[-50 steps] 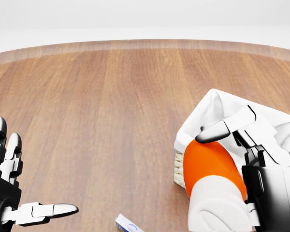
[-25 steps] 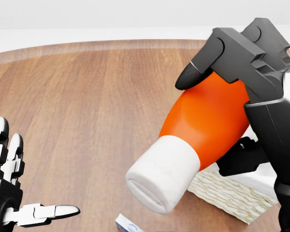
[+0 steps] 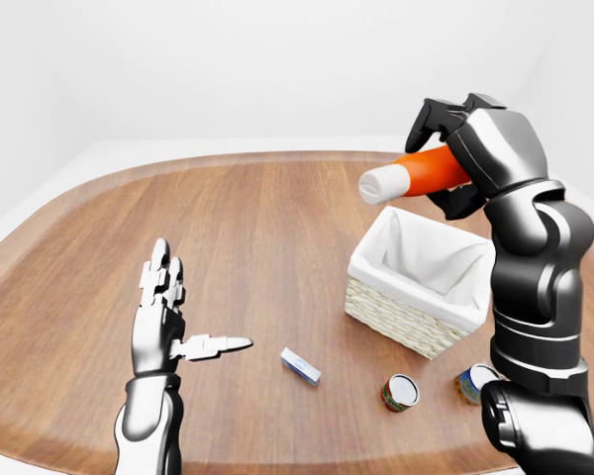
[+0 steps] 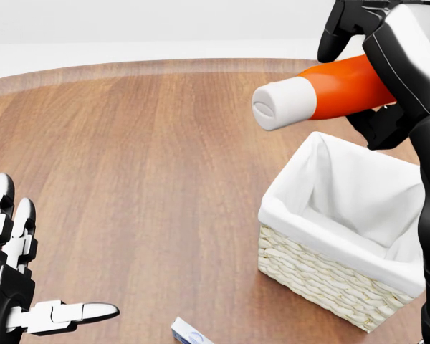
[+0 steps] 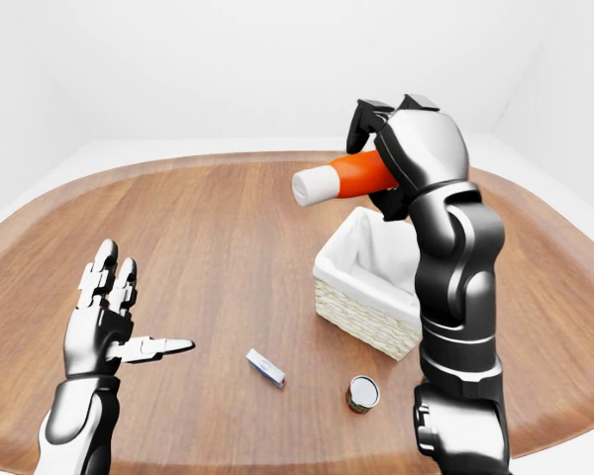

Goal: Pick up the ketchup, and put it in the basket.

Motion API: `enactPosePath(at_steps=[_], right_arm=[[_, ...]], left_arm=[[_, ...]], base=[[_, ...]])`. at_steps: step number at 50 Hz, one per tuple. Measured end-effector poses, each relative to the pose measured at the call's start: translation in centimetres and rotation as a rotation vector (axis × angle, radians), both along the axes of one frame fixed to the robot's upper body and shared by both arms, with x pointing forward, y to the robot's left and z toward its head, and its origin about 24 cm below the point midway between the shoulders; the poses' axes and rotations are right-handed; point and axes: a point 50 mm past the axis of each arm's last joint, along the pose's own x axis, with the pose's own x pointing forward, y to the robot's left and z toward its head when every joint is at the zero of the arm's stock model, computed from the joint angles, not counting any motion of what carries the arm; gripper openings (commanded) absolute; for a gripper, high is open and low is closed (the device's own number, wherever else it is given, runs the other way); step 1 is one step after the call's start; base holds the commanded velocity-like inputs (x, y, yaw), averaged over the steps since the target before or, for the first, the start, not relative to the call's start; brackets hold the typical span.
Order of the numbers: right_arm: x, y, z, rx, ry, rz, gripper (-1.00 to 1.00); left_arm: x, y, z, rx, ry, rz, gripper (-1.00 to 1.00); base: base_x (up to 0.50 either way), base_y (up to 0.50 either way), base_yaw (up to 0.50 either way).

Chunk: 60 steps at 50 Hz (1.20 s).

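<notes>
Above basket [image 4: 330,276] rim: ketchup [image 4: 344,89] horizontal, clamped in right hand [image 3: 475,148] fingers. Lower over liner centre, cap tilted down, before release. Left hand [image 3: 163,317] spread wide, idle.

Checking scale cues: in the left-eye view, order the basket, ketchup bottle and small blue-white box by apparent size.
1. basket
2. ketchup bottle, held raised in the right hand, so depth may mislead
3. small blue-white box

Ketchup [image 4: 344,87] above basket [image 4: 322,276]; cans [image 3: 399,393] below
</notes>
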Motion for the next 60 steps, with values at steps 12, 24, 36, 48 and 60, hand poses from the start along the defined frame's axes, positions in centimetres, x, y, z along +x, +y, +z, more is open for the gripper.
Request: enactPosePath(at_steps=[12, 24, 36, 48, 60], right_arm=[[3.7, -2.9, -1.0, -0.063, 0.114, -0.196, -1.00], [6.3, -5.2, -3.8, -0.109, 0.186, -0.321, -1.00], [8.0, -6.1, -7.3, -0.165, 0.237, -0.369, -1.00], [9.0, -6.3, -10.8, -0.199, 0.282, -0.382, -1.00], [9.3, -6.2, -13.9, -0.234, 0.328, -0.384, -1.00]], left_arm=[[0.0, 0.1, 0.1, -0.004, -0.003, 0.003, 1.00], [0.0, 0.2, 0.2, -0.007, -0.005, 0.006, 1.00], [-0.1, 0.2, 0.2, -0.007, -0.005, 0.007, 1.00], [0.0, 0.3, 0.2, -0.007, -0.004, 0.007, 1.00], [0.1, 0.2, 0.1, -0.006, -0.003, 0.006, 1.00]], base=[[0.00, 0.00, 0.00], [0.00, 0.00, 0.00], [0.00, 0.00, 0.00], [0.00, 0.00, 0.00], [0.00, 0.00, 0.00]])
